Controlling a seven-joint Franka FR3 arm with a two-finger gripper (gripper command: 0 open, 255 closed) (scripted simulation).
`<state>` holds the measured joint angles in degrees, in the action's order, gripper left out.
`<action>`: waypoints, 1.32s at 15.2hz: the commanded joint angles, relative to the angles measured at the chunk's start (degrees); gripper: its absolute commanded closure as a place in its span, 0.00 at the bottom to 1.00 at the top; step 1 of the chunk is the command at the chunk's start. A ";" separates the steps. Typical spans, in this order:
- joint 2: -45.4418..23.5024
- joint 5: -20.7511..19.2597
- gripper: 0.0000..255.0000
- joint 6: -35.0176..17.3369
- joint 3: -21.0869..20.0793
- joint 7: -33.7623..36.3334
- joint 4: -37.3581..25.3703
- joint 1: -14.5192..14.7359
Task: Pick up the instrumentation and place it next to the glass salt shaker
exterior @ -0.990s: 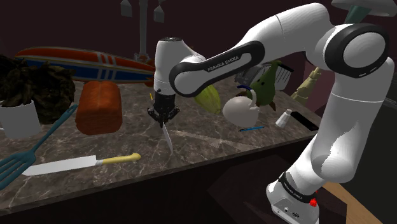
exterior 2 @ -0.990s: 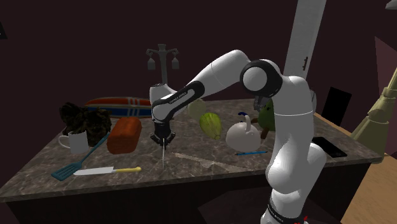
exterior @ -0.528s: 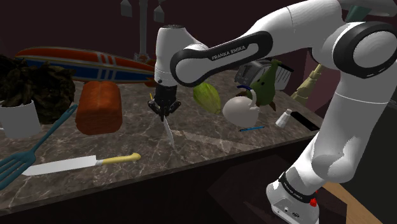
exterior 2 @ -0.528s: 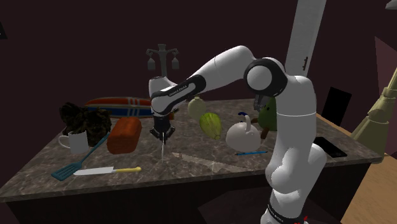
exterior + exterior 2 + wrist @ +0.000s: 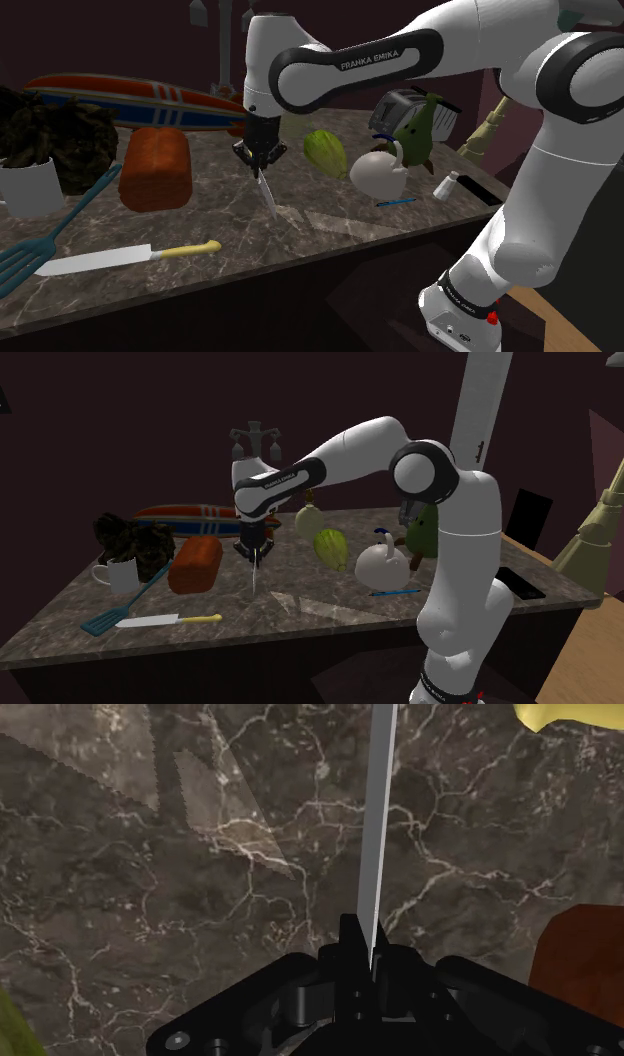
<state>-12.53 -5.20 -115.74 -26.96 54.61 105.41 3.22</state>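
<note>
Downward — fingers [image 5: 352, 942] around slim blade [image 5: 379, 824]

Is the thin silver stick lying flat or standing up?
The stick is upright, tip down: the pincer clasps its top end and it hangs toward the marble counter.

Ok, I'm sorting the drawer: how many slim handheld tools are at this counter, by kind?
Yellow-handled knife: 1
Teal spatula: 1
Silver instrument, held: 1
Blue pen: 1
Total: 4

Dim renders; pale sheen on the marble countertop [image 5: 330, 215]; no blur.
</note>
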 commanded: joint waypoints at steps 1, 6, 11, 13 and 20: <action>0.46 0.28 1.00 1.42 -0.05 -0.23 -1.00 -0.08; 1.49 0.87 1.00 4.98 -0.20 -0.59 -3.64 -0.18; 2.21 1.29 1.00 8.62 -0.32 -0.83 -6.64 -0.20; 2.41 1.40 1.00 10.10 -0.36 -0.90 -7.95 -0.19; 9.31 4.68 1.00 10.71 0.65 -5.19 -2.42 -2.87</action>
<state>-5.22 -1.47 -104.58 -26.63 50.73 100.76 1.11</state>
